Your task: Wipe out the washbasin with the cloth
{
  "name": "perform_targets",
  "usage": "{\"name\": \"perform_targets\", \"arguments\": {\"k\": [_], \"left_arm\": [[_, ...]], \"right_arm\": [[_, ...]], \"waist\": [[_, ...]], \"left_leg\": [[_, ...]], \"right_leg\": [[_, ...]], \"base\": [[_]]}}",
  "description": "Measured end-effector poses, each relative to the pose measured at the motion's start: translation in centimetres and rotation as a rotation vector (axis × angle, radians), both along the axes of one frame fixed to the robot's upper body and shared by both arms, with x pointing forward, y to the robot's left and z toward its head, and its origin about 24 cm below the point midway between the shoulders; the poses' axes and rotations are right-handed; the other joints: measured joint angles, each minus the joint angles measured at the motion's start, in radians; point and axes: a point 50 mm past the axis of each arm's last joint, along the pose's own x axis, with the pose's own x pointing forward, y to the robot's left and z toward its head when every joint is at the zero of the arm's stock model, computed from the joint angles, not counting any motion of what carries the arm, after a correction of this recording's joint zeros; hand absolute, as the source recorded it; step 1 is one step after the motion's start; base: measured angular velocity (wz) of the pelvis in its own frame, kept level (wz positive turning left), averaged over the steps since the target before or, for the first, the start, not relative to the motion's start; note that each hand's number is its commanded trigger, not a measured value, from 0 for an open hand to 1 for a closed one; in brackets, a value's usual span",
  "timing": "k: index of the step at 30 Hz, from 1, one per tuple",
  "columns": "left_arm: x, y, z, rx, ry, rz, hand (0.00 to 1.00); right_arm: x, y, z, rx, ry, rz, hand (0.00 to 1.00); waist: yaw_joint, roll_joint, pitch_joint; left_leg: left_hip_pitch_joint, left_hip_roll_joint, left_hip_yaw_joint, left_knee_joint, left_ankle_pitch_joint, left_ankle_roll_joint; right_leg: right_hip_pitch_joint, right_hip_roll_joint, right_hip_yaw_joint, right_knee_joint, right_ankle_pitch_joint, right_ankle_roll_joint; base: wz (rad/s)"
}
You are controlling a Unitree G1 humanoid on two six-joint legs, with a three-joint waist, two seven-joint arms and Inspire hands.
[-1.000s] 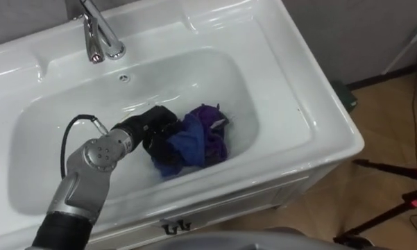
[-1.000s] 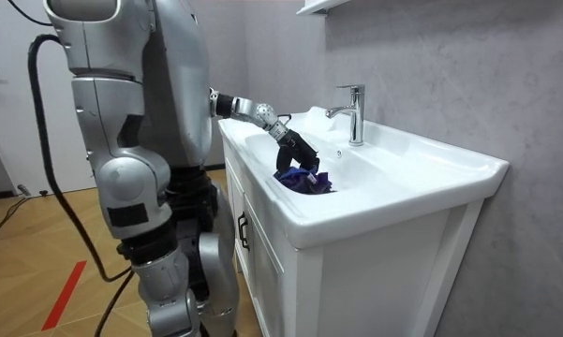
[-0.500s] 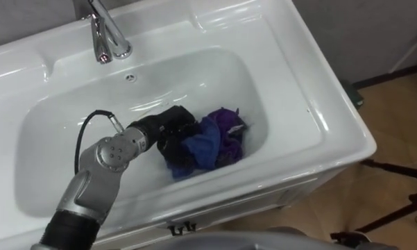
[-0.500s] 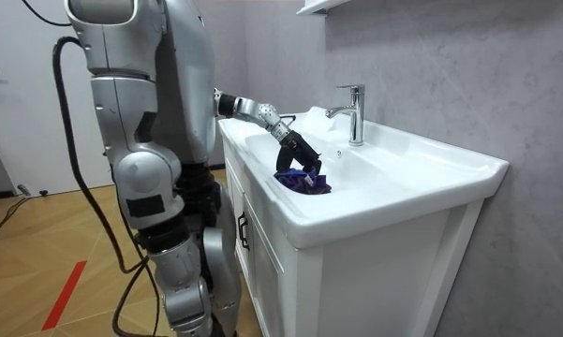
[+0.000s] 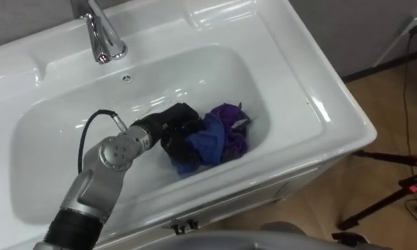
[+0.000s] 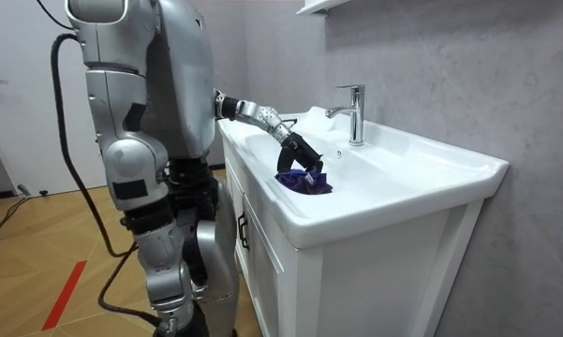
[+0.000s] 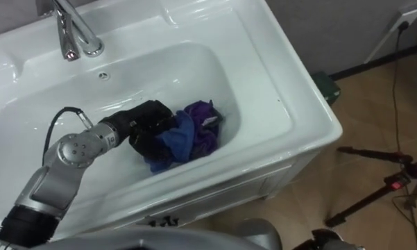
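Robot stands at the vanity front, left arm reaching in from the lower left. Left hand is down in the basin, fingers curled into the blue-purple cloth (bunched, not spread flat). Cloth lies on the basin floor, right of centre, near the front wall. Overflow hole is beyond the hand, and the faucet stands on the back rim.

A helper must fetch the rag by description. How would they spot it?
Find the white ceramic basin with the chrome tap. In its bowl lies a crumpled blue and purple cloth, clutched by the robot's black left hand; nothing else there is coloured.
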Motion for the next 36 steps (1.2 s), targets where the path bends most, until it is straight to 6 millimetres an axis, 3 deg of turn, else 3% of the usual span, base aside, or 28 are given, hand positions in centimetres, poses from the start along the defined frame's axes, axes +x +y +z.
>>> {"name": "perform_targets", "arguments": {"k": [5, 9, 19, 24, 28, 32, 36], "left_arm": [[0.1, -0.1, 0.0, -0.013, -0.016, 0.022, 1.00], [0.1, -0.5, 0.0, -0.011, -0.035, 0.029, 1.00], [0.0, -1.8, 0.0, 0.230, -0.169, -0.074, 1.00], [-0.1, -1.9, -0.4, 0.306, -0.187, -0.116, 1.00], [-0.3, -1.2, -1.3, 0.331, -0.143, -0.109, 1.00], [-0.4, -0.4, -1.6, 0.376, -0.130, -0.093, 1.00], [-0.9, 2.9, -2.6, 0.476, -0.085, -0.024, 1.00]], "right_arm": [[0.0, 0.0, 0.0, 0.000, -0.004, -0.012, 0.00], [-0.2, -0.1, 0.0, -0.012, -0.009, -0.034, 0.00], [-0.2, 0.6, -0.2, -0.003, -0.011, -0.047, 0.00], [-0.2, 0.6, -0.2, -0.008, -0.007, -0.028, 0.00], [-0.4, 0.2, -0.1, -0.011, -0.013, -0.060, 0.00], [-0.6, 0.1, -0.1, -0.005, -0.004, -0.073, 0.00], [-1.1, -0.4, 0.0, -0.018, 0.024, -0.114, 0.00]], "waist": [[-0.002, -0.023, 0.0034], [0.005, -0.023, 0.0032], [0.004, -0.024, 0.0017], [0.004, -0.011, -0.0041], [0.003, 0.005, -0.0044], [0.004, 0.007, -0.0043], [0.006, 0.011, -0.0049]], "left_leg": [[-0.005, -0.003, 0.001, 0.019, -0.008, 0.013], [-0.009, -0.007, 0.001, 0.025, -0.012, 0.018], [0.002, -0.003, -0.003, 0.028, -0.012, 0.018], [0.002, 0.002, -0.003, 0.028, -0.012, 0.018], [0.013, 0.004, -0.006, 0.028, -0.012, 0.018], [0.030, 0.003, -0.006, 0.014, -0.012, 0.018], [0.043, 0.003, -0.006, -0.002, -0.012, 0.018]], "right_leg": [[-0.007, -0.007, 0.000, 0.006, -0.007, 0.010], [-0.015, -0.012, -0.001, 0.009, -0.007, 0.014], [0.016, -0.004, 0.000, -0.018, 0.003, 0.015], [0.020, 0.004, 0.001, -0.035, 0.014, 0.013], [0.037, 0.008, 0.003, -0.044, 0.015, 0.012], [0.041, 0.009, 0.003, -0.043, 0.012, 0.010], [0.051, 0.012, 0.007, -0.040, 0.010, 0.009]], "base": [[0.02], [0.01], [0.00], [0.00], [-0.02], [-0.02], [-0.06]]}}
